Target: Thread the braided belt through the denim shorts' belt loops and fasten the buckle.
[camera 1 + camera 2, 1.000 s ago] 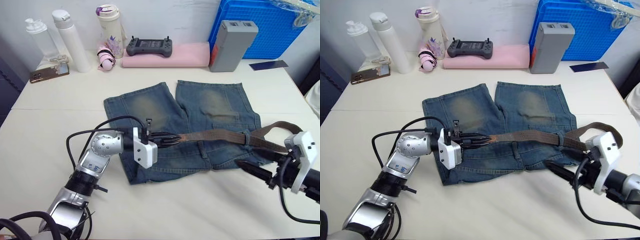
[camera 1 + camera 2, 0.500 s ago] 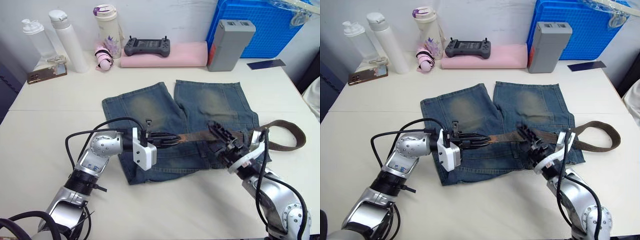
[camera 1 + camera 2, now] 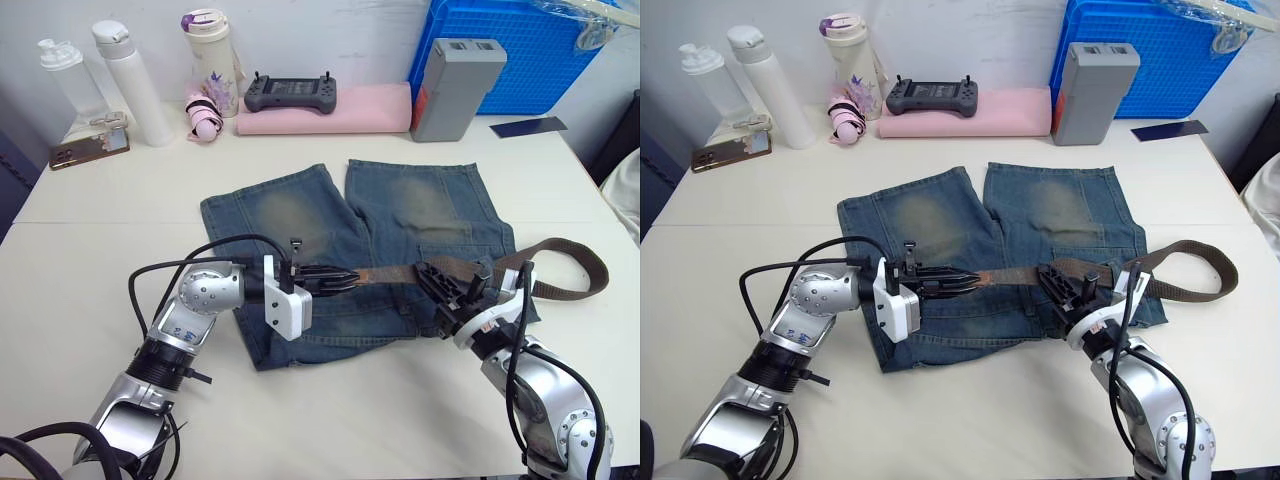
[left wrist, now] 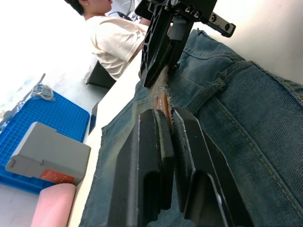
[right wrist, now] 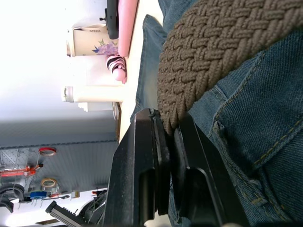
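Braided belt [image 3: 420,270] lies across denim shorts [image 3: 330,215]

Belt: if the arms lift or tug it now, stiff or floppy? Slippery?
Probably floppy: the belt lies flat across the shorts and its free end curls into a loop off their edge. Likely grippy rather than slippery, given the coarse weave at the right gripper. Tugging may drag the shorts, since both grippers pinch it, the left gripper too.

table [image 3: 80,250]: cream top, evenly lit | wall [image 3: 330,30]: white, behind | blue crate [image 3: 530,50]: back right
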Available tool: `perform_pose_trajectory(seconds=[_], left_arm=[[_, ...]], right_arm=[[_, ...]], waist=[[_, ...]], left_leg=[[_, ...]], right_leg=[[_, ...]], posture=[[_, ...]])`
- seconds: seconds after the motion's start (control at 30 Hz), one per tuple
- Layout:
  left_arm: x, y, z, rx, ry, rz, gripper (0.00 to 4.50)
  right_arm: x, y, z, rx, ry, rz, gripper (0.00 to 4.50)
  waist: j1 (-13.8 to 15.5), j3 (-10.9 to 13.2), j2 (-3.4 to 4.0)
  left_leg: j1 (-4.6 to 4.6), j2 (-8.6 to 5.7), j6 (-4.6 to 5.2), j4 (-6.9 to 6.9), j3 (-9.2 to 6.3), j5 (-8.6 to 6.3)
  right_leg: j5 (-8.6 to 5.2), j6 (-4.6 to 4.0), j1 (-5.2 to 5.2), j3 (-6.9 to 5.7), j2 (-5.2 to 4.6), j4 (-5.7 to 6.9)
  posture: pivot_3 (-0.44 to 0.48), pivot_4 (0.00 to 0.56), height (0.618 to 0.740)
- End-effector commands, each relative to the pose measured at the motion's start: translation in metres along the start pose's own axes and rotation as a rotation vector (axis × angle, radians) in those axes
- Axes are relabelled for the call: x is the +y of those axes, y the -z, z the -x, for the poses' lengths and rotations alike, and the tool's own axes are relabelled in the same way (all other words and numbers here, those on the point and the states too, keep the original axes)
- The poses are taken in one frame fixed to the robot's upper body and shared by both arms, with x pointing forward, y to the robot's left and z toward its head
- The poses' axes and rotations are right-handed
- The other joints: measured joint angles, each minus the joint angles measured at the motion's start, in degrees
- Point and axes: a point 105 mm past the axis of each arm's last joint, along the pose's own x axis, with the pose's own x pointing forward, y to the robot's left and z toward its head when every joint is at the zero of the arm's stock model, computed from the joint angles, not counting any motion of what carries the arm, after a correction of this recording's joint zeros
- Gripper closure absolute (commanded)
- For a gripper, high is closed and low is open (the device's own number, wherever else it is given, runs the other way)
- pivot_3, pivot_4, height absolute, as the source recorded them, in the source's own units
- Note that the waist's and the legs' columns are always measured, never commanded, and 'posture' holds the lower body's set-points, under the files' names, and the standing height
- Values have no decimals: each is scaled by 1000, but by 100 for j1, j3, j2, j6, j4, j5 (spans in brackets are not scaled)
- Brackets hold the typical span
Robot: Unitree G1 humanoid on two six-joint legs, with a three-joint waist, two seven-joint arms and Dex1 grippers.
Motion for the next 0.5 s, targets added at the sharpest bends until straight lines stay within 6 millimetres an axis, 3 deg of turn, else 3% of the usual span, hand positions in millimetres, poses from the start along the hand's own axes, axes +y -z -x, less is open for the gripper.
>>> perform_pose_trajectory(seconds=[0.03,0.17,0.33,0.5], left_arm=[[3,-7,-1,-36,-2,64,3342],[-4,-5,6,-38,1,362,1636],[-9,-7,18,-24,18,517,1636],[-9,-13,20,-27,22,567,1636]], right_arm=[[12,-12,5,-47,-59,3,4500],[1,-46,27,-97,-36,142,4500],[-19,-83,54,-123,53,265,4500],[-28,-92,51,-134,91,343,4500]], waist=[[1,0,0],[12,1,6],[28,2,7],[-4,-1,16]], left_leg=[[0,0,0,0,0,0],[0,-2,1,-1,0,-1],[-2,-3,4,-4,-9,-2],[8,4,3,-2,15,-2]], right_leg=[[0,0,0,0,0,0],[0,0,0,4,-2,-1],[0,0,4,4,-2,-4],[0,0,4,33,3,-6]], posture=[[0,150,740],[0,150,740],[0,150,740],[0,150,740]])
